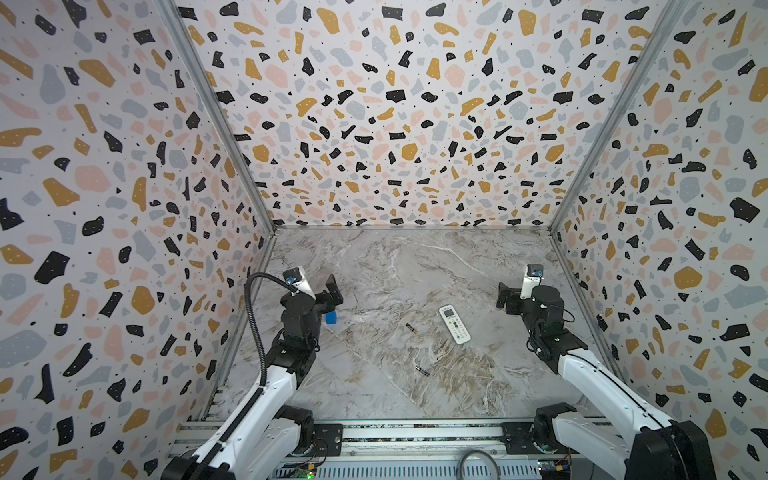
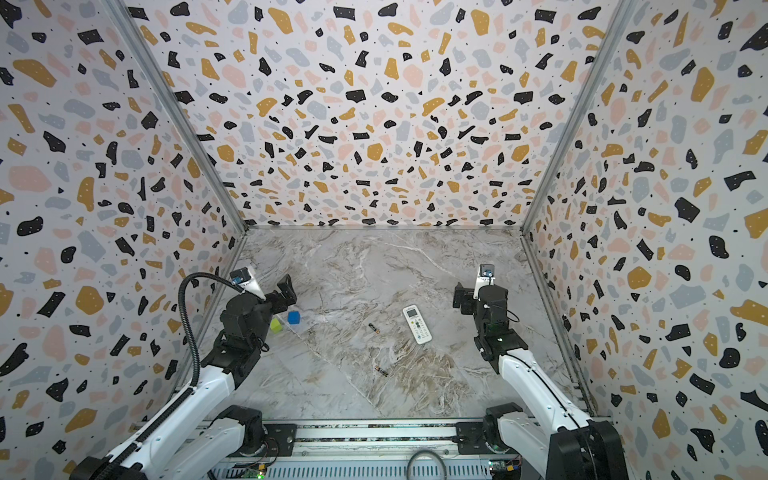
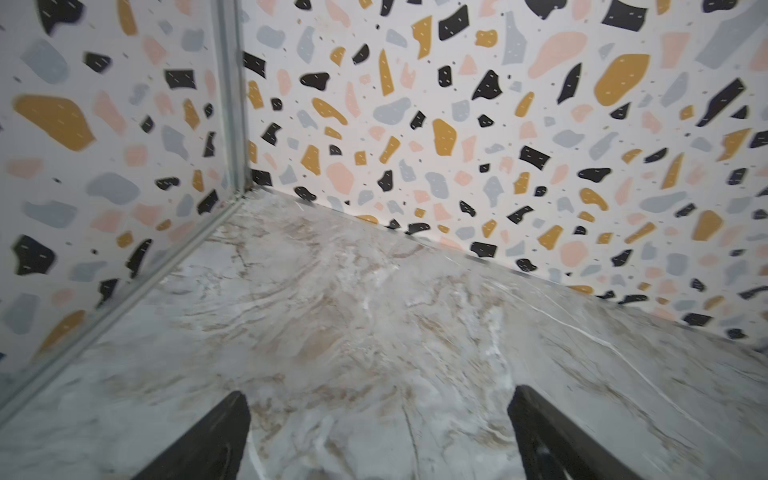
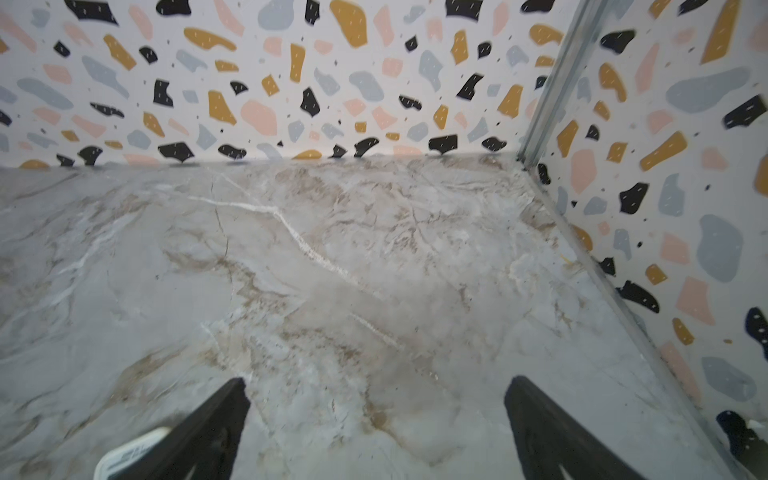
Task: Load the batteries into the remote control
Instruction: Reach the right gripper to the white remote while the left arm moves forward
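Near right hand (image 4: 376, 384), remote control (image 4: 133, 453), wrist view

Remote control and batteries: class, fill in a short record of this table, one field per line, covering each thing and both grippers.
remote control: buttons up, flat on the table, screen end towards the back wall
first battery: lying left of the remote control, apart from it
second battery: lying nearer the front, alone
blue cube: far left
green cube: beside the blue cube
left gripper: fingers open, empty
right gripper: fingers open, empty
task state: nothing loaded yet
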Robot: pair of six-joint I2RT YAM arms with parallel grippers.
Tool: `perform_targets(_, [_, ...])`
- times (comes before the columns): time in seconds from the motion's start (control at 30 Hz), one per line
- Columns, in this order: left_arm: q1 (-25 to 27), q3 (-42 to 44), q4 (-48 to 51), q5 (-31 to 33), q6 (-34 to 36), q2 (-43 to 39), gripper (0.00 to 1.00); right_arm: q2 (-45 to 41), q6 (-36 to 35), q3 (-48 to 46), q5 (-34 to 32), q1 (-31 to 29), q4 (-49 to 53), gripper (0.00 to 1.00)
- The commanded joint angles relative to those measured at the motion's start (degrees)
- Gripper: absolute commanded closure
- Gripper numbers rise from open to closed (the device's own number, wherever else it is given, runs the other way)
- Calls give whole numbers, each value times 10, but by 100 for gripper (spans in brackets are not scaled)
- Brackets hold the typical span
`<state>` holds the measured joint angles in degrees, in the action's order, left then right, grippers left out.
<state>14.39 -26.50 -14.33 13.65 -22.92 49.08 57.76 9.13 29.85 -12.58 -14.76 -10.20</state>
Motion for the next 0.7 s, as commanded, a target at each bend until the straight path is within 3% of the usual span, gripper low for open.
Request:
perform_targets(0.0, [40, 0, 47, -85, -67, -12, 0, 15, 16, 25, 22, -39, 106, 1])
perform_targets(0.27, [148, -4, 63, -117, -138, -7, 0, 82, 40, 51, 78, -125, 145, 1])
perform_targets(0.67, [280, -7, 35, -57, -155, 40, 0, 151, 66, 67, 78, -193, 150, 1])
